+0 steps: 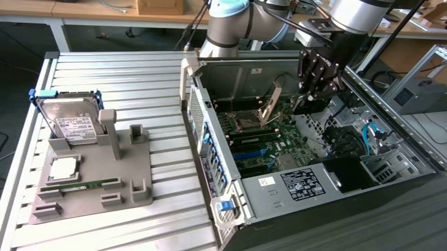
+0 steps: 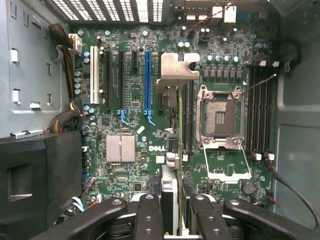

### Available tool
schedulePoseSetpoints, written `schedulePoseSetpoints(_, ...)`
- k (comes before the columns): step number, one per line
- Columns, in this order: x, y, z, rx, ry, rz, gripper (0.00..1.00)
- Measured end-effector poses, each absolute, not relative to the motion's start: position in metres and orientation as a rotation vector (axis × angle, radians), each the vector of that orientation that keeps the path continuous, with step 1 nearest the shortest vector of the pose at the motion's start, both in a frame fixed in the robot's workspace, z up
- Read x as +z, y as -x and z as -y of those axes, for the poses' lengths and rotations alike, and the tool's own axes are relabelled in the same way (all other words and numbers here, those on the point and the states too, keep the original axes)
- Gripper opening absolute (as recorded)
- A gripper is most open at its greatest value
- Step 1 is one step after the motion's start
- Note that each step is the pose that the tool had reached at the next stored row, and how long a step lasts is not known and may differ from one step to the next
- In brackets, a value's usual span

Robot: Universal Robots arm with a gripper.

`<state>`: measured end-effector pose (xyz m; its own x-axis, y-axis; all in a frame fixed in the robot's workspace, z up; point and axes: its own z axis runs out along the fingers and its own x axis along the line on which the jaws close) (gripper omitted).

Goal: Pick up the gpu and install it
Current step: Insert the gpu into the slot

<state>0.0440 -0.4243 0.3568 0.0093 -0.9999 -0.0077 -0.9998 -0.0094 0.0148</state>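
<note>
Tool (image 2: 175, 220): clamped on the gpu, one finger on each flat face, so that the card hangs edge-on and cannot swing.
Gpu (image 2: 178, 150): held in the tool over the motherboard (image 2: 130, 125), inside the open case and not yet seated in any slot. Its silver bracket (image 2: 176, 67) is at the end far from the tool and points to the vented wall, which I judge to be its proper side.
Hard drive (image 1: 70, 123): stands upright in the grey holder at the exterior view's left, well apart from the case, probably so that it can be taken from above.
Grey holder (image 1: 133, 183): lies flat on the desk (image 1: 140, 78), and its posts keep each part in a fixed place. A green RAM stick (image 1: 84, 185) lies in it.
Case (image 1: 293, 188): lies on its side with the cover off, so the board faces up and the arm can reach down into it.
Blue slot (image 2: 147, 80): long and empty, beside the card.
</note>
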Motion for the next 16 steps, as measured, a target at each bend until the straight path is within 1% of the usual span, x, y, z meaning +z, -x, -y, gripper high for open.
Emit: schedulePoseSetpoints(16,0.3501,-0.0440,0.4243,-0.024,-2.228,2.207,0.27)
